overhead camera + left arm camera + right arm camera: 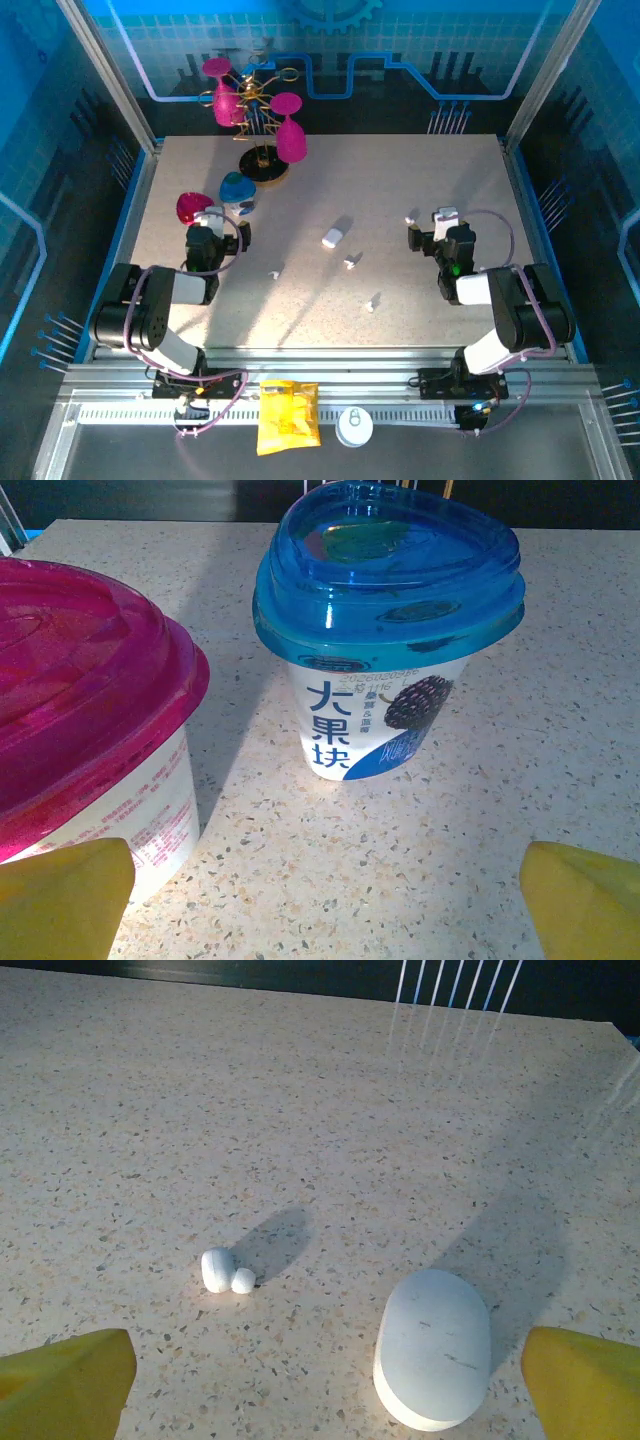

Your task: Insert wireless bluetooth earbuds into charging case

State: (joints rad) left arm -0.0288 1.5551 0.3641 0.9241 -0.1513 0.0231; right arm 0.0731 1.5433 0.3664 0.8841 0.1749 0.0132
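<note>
The right hand (320,1385) hangs low over the bench (300,1080) with its yellow fingers (65,1380) spread wide and nothing gripped. The charging case (432,1348) lies flat on the bench between those fingers, nearer the right one and clear of both. Its lid looks shut, so anything inside it is hidden. A little farther off and to the left, one earbud (226,1270) lies loose on the bench, near the case but apart from it. From above, more white things lie to the left, toward mid-bench: an oblong white piece (333,237) and a few small white bits (351,261), too small to tell whether any is an earbud. On the left side, the left hand (320,905) also has its fingers wide apart and holds nothing. It faces two lidded cups standing just beyond it, a blue-lidded cup (385,630) printed with dark berries and a magenta-lidded cup (80,680) to its left. Both lids are on and the contents are unseen. As a judgement, the task has hardly begun: no earbud is seen seated in the case. What appears left is opening the case, picking up each earbud and setting it in its socket.
</note>
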